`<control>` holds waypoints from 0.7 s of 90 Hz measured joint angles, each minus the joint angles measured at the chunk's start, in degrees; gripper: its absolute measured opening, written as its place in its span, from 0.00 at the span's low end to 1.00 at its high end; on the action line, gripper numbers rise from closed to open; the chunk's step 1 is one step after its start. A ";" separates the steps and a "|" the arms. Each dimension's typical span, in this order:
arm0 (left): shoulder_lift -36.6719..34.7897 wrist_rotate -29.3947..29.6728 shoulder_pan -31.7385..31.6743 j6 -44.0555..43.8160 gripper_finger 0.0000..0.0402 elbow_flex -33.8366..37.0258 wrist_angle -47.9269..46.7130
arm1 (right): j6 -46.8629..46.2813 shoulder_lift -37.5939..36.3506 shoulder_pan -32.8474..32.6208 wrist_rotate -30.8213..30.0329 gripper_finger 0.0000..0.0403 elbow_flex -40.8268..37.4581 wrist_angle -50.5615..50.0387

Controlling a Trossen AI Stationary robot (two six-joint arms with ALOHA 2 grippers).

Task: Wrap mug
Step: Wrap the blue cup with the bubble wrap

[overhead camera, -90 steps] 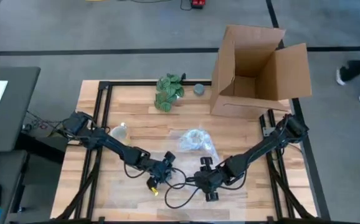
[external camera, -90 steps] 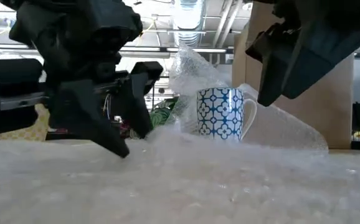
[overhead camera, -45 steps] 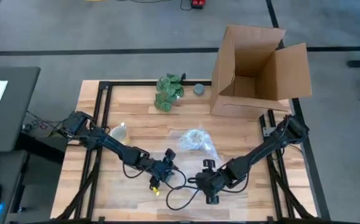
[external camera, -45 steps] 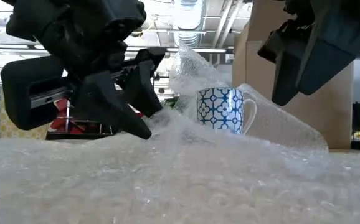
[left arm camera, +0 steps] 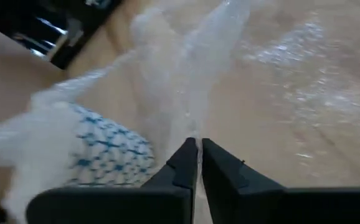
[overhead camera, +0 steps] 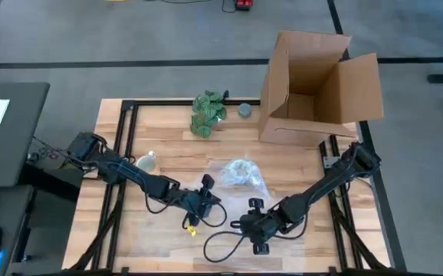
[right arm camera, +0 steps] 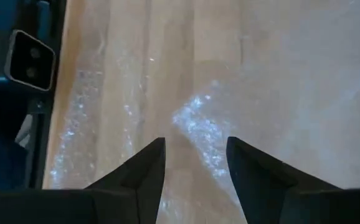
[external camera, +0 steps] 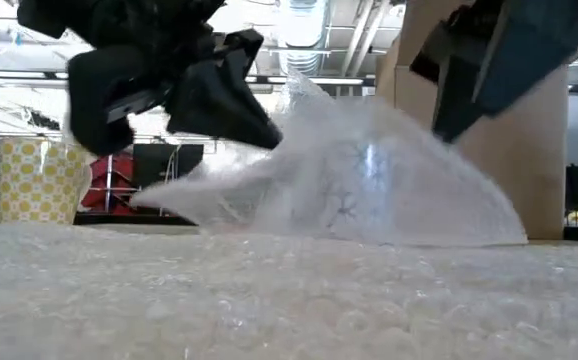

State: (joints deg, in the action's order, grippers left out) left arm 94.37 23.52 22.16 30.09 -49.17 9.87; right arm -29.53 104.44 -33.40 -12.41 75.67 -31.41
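left wrist view is showing the mug (left arm camera: 102, 149) lying just beyond the left gripper (left arm camera: 198, 149), off toward ten o'clock from the fingertips, its blue pattern dimmed by the film draping over it. in the high view the mug (overhead camera: 239, 173) is sitting near the table's middle, under the far part of the bubble wrap (overhead camera: 237, 178); its handle cannot be made out from above.

the left gripper (overhead camera: 206, 186) is sitting at about eight o'clock from the mug and close to it, its fingers pinching a fold of the bubble wrap (left arm camera: 186, 93) between them, nearly closed, and raising that sheet into a slope over the mug (external camera: 354, 185) in the low view. judging from this, the coming pull needs to be heading toward two o'clock, straight across the mug.

the right gripper (overhead camera: 256, 221) is hanging farther off, at about five o'clock from the mug, over flat wrap, its fingers (right arm camera: 139, 171) standing apart and gripping nothing. the left arm is the nearer one.
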 joint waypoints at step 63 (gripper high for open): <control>-7.11 -2.74 -11.02 5.59 0.00 0.00 10.05 | -2.38 -0.02 -0.12 -17.90 0.40 9.45 -14.82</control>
State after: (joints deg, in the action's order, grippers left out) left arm 87.26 20.78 11.14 35.68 -49.17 19.92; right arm -31.92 104.42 -33.52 -30.31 85.12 -46.23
